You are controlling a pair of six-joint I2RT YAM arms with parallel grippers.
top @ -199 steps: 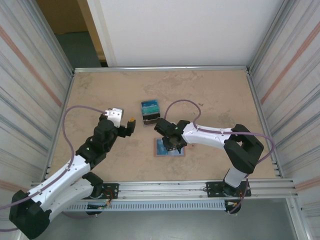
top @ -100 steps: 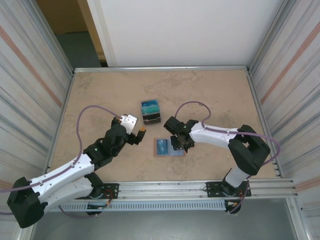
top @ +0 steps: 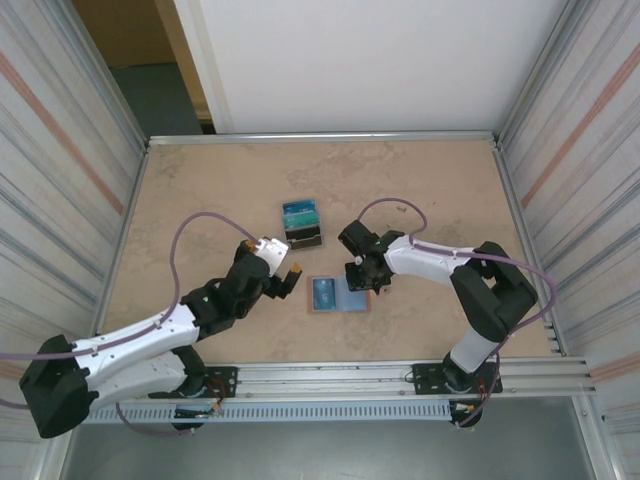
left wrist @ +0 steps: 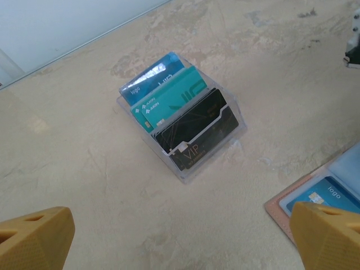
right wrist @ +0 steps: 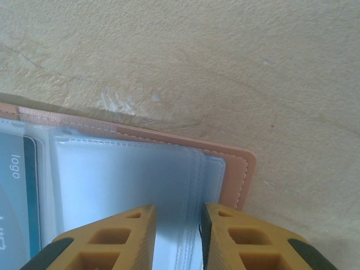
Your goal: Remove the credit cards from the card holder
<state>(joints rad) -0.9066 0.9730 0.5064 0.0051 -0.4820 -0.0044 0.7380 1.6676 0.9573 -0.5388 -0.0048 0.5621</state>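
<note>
Card holder (top: pixel 338 299) was seen lying open, one credit card (top: pixel 325 292) exposed inside. Right gripper (top: pixel 362 280) was seen over its right half, left gripper (top: pixel 290 280) just left, dark block (top: pixel 302 224) beyond.

A clear plastic rack (left wrist: pixel 183 140) stands mid-bench (top: pixel 200 180), holding upright cards (left wrist: pixel 169 95) in rows: blue farthest, teal between, black nearest.

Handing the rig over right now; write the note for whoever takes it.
Left gripper: open, empty, left of the card holder.
Right gripper: jaws nearly together over the holder's clear right-hand sleeves; a pinch can't be confirmed.
Holder lies open; one blue card sits in its left half, right-hand sleeves look empty.
A clear stand behind it holds several other cards.
Left to do: pull the blue card out.
</note>
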